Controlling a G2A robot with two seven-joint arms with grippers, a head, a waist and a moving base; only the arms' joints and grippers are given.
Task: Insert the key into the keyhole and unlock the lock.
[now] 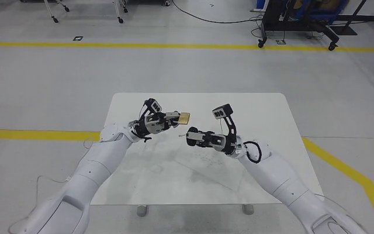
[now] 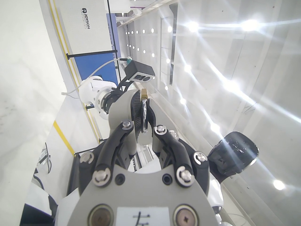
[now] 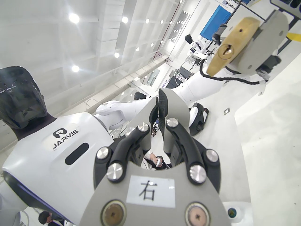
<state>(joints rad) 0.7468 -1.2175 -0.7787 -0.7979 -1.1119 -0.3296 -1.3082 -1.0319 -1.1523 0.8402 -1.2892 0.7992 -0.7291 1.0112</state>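
My left gripper (image 1: 175,119) is shut on the shackle of a brass padlock (image 1: 184,117), held above the white table (image 1: 257,111). In the left wrist view the steel shackle (image 2: 144,116) sits between the pads, with the brass body (image 2: 144,93) past the fingertips. The right wrist view shows the padlock (image 3: 231,48) facing me, its keyhole (image 3: 227,50) in plain sight. My right gripper (image 1: 190,138) hovers just below and to the right of the lock, apart from it. Its fingers (image 3: 172,109) are pressed together; a thin key tip (image 1: 180,136) pokes out toward the lock.
Both arms hang over the middle of the table. Yellow floor lines (image 1: 175,45) run behind and beside it, and a wheeled black frame (image 1: 304,23) stands far back right.
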